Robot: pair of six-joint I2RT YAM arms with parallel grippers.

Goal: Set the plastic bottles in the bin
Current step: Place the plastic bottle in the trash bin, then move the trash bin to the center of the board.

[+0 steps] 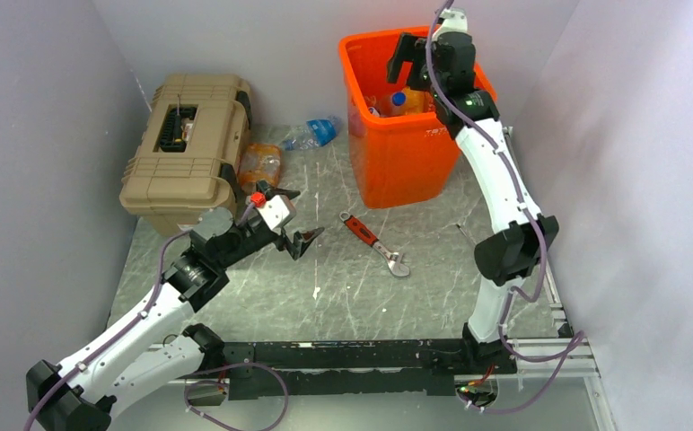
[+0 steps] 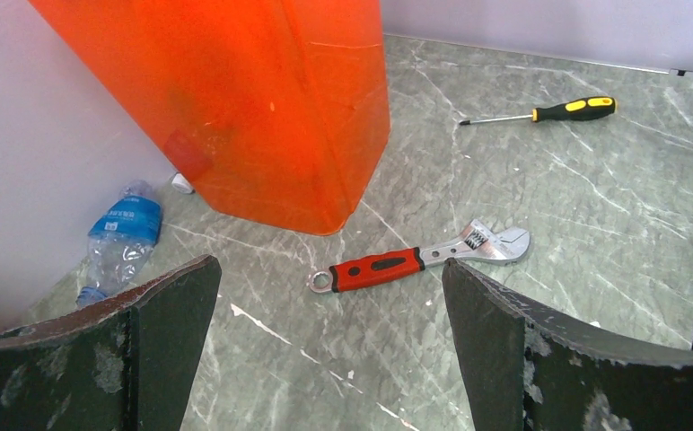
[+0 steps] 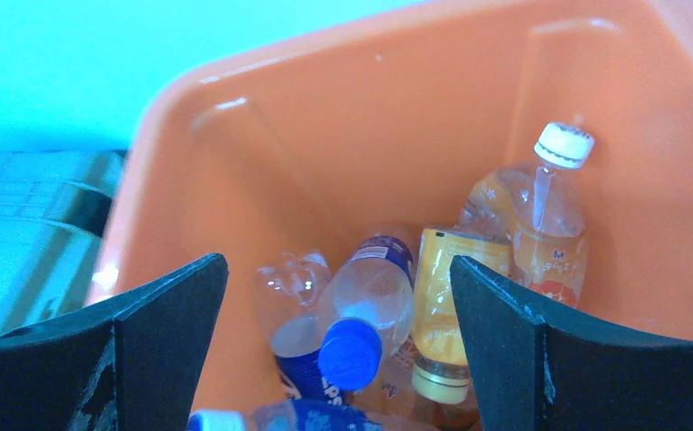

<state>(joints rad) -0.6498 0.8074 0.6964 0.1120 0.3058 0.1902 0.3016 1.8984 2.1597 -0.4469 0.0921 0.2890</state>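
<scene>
Right arm: rises from its base at the near edge of the desk (image 1: pixel 343 287), elbow bent, wrist tipped down over the bin (image 1: pixel 397 162)
Right claw (image 3: pixel 336 263): fingers spread wide with nothing between them, hanging above the bin's open mouth
Left arm: stretched low and forward across the desk, wrist just in front of the tan toolbox (image 1: pixel 186 148)
Left claw (image 2: pixel 329 262): wide open and empty, above the desk and facing the red-handled wrench (image 2: pixel 397 265) and the foot of the bin
Bin: upright at the far side of the desk, near the back wall
Bottles inside: a white-capped bottle (image 3: pixel 540 215), a blue-capped bottle (image 3: pixel 370 296) and a yellow-labelled bottle (image 3: pixel 446 296) lie heaped with others at the bottom
Bottles outside: a crushed blue-labelled bottle (image 2: pixel 123 238) lies by the wall just left of the bin; an orange-tinted bottle (image 1: pixel 260 166) rests beside the toolbox
Also on the desk: a screwdriver (image 2: pixel 549 110), well beyond the wrench
</scene>
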